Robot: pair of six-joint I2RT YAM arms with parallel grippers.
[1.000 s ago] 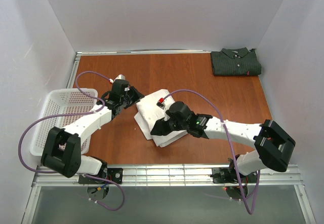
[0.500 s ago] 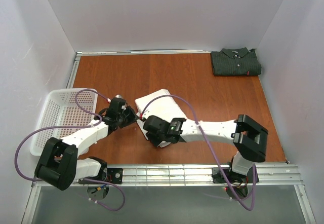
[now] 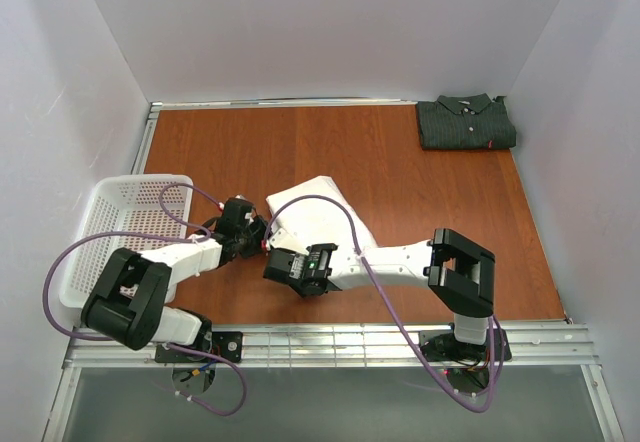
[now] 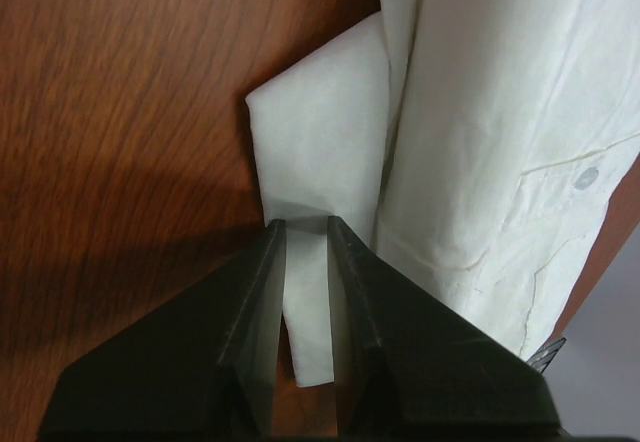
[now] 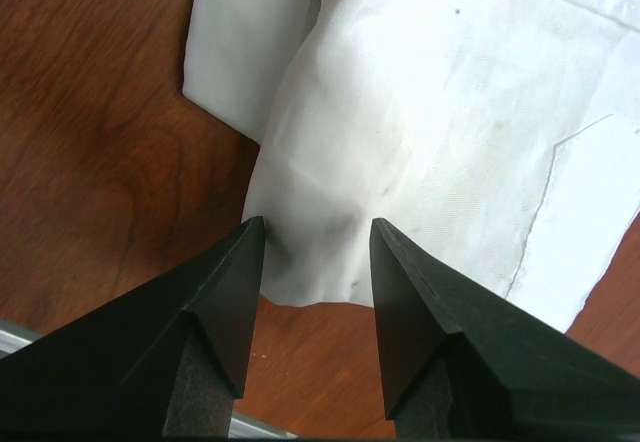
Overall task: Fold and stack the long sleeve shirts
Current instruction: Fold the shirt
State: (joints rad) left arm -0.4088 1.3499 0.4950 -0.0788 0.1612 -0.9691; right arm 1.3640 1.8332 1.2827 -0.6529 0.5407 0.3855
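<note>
The white shirt (image 3: pixel 318 188) lies folded just right of the basket (image 3: pixel 120 222), worked from two sides.
My left pincer (image 4: pixel 305 224) is nearly closed, with a loose flap from the shirt's basket side in the narrow gap; I cannot tell whether it pinches the cloth. My right pincer (image 5: pixel 317 224) stands open astride the shirt's near corner, gripping nothing. The grey-green shirt (image 3: pixel 466 124) lies folded well away from the basket, at the far right corner.

The white-and-black left arm (image 3: pixel 185 255) and right arm (image 3: pixel 395 260) reach inward, wrists low. The black left two-finger gripper (image 4: pixel 305 224) has its jaws narrowly apart. The black right two-finger gripper (image 5: pixel 317 224) gapes wider.
</note>
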